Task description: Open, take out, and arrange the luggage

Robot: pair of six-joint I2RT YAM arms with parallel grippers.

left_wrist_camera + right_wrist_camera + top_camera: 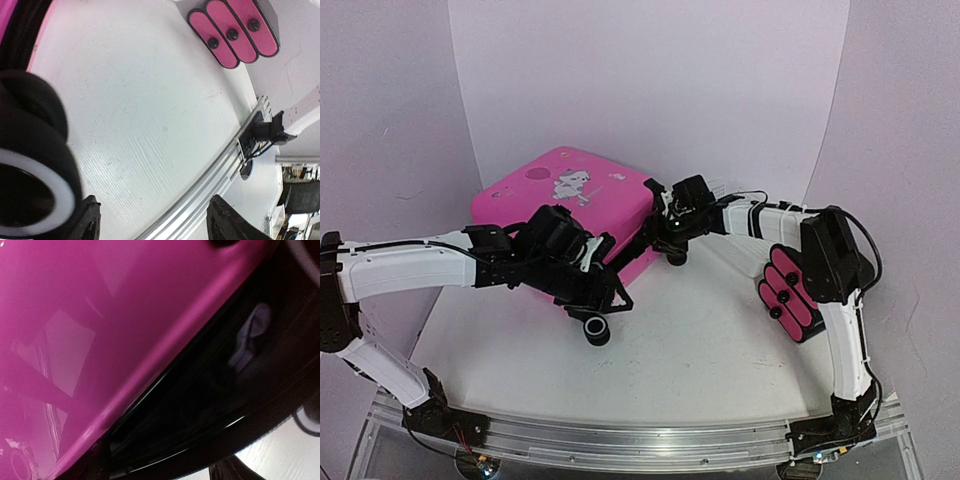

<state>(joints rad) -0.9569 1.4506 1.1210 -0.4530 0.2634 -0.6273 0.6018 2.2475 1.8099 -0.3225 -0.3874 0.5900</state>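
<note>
The luggage lies flat at the back left of the tabletop, printed pink face up. Its wheeled end is turned toward the near right, so its length seems to run from there back to the far left. Its two halves lie together, with only the black zip trim showing between the pink shells, and nothing of its inside can be seen. The left gripper sits at the luggage's near corner, just above the near wheel. In the left wrist view that wheel fills the left side, and the fingers stand spread apart with nothing between them. The right gripper is at the luggage's right side, by the other wheel. Its camera is pressed close to the pink shell and the trim, and its dark fingertips seem spread, gripping nothing. To the right of the luggage, well apart from it, a stack of black cases with pink ends lies beside the right arm.
</note>
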